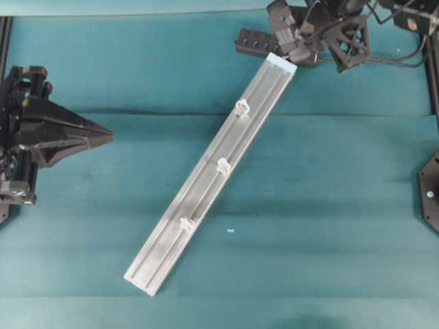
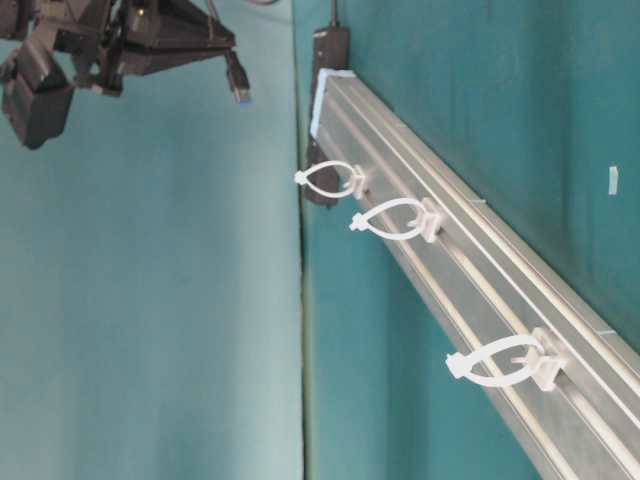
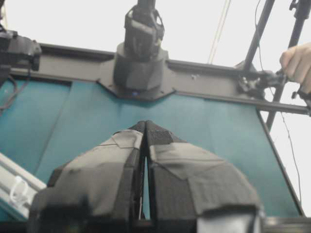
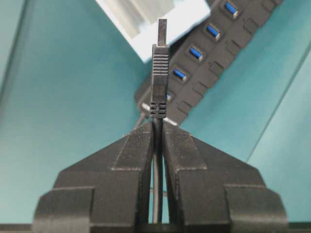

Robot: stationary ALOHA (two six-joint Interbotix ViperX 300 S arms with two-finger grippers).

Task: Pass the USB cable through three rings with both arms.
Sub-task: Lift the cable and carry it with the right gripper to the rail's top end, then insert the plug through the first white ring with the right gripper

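Observation:
The USB cable's plug (image 4: 160, 73) sticks out past the tips of my right gripper (image 4: 159, 125), which is shut on the cord just behind it. The plug points at the top end of the silver rail (image 4: 146, 19). From table level the plug (image 2: 239, 88) hangs in the air left of the rail (image 2: 480, 250). The three rings stand along the rail (image 1: 206, 185): far ring (image 1: 241, 107), middle ring (image 1: 223, 164), near ring (image 1: 185, 223). The right gripper (image 1: 296, 53) hovers by the rail's top end. My left gripper (image 1: 104, 137) is shut and empty at the left edge, well away from the rail.
A black hub with blue sockets (image 1: 257, 42) lies beside the rail's top end, close under the right gripper. The right arm's base (image 1: 431, 192) sits at the right edge. A tiny white fleck (image 1: 230, 231) lies on the teal cloth. A person's hand (image 3: 297, 63) holds the frame beyond the table.

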